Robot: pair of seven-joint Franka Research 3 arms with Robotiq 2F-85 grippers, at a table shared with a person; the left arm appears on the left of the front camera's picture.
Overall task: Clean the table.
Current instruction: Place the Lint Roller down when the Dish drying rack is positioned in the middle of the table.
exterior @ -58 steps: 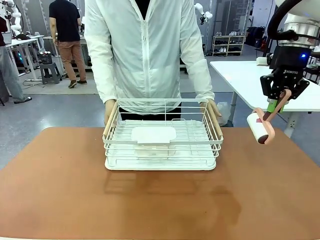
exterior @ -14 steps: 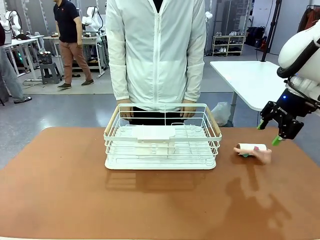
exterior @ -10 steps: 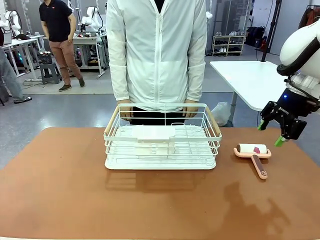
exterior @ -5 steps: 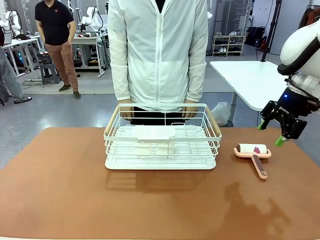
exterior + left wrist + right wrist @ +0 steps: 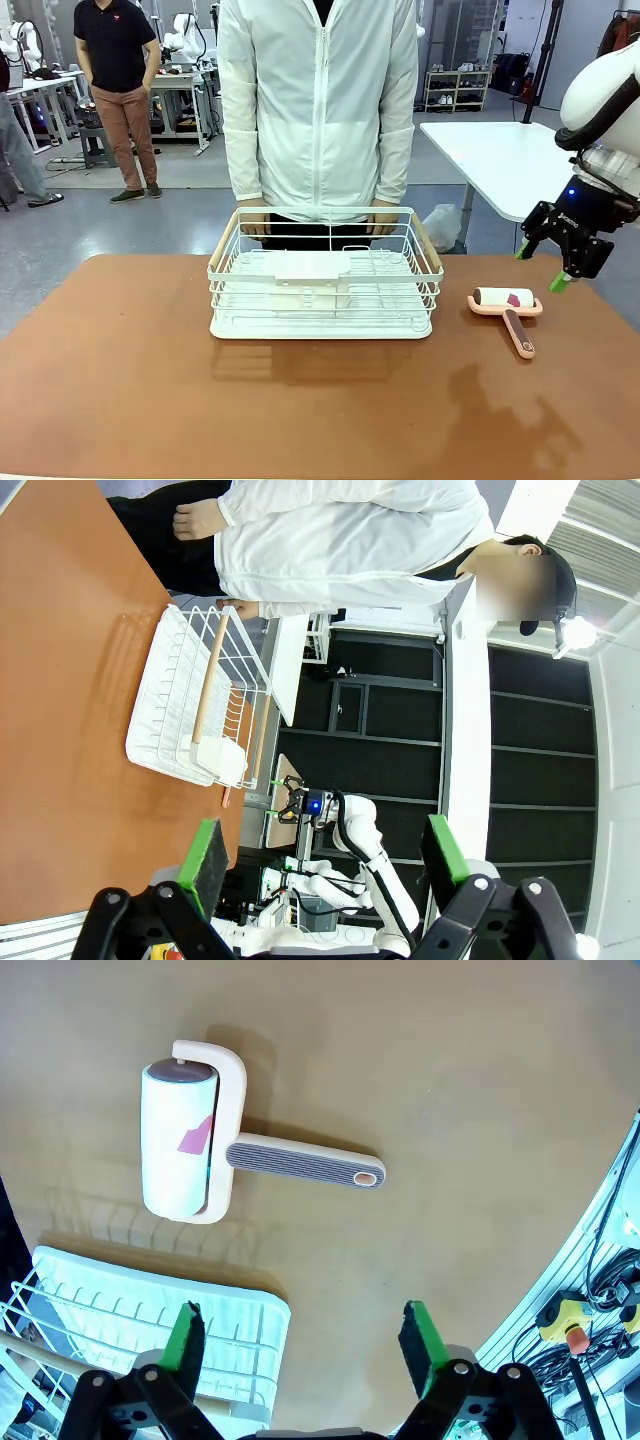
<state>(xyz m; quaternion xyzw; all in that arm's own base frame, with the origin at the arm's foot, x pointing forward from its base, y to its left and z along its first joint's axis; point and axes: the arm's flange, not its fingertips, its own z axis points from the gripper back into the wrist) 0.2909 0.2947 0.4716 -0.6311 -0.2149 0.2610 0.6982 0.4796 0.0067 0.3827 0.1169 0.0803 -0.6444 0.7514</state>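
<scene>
Front view, left to right. The table (image 5: 120,400), reddish-brown with rounded corners, fills the lower half of the picture. A white wire basket (image 5: 325,275) stands on it just left of centre, toward 12 o'clock on the tabletop, with a white plastic holder hanging at its near rim. Behind the basket a person in a white jacket (image 5: 318,100) stands upright at the far edge, arms hanging straight down, both hands resting at the basket's far rim: one hand (image 5: 256,218) at its 11 o'clock corner, the other hand (image 5: 380,217) at its 1 o'clock corner.

At 3 o'clock from the basket, apart from it, a lint roller (image 5: 508,312) lies flat on the table, its white roll pointing toward 12 o'clock and its pink handle running toward 5 o'clock. The right gripper (image 5: 541,266) hangs in the air at 2 o'clock from the roller, clear of it, tilted, wrist raised toward the upper right. Its 2 green-padded fingers are spread wide and hold nothing; the right wrist view shows the same, with the roller lying beyond the spread fingers.

Left wrist view: the left gripper (image 5: 325,855) is raised off the table, its 2 fingers parted and empty.
</scene>
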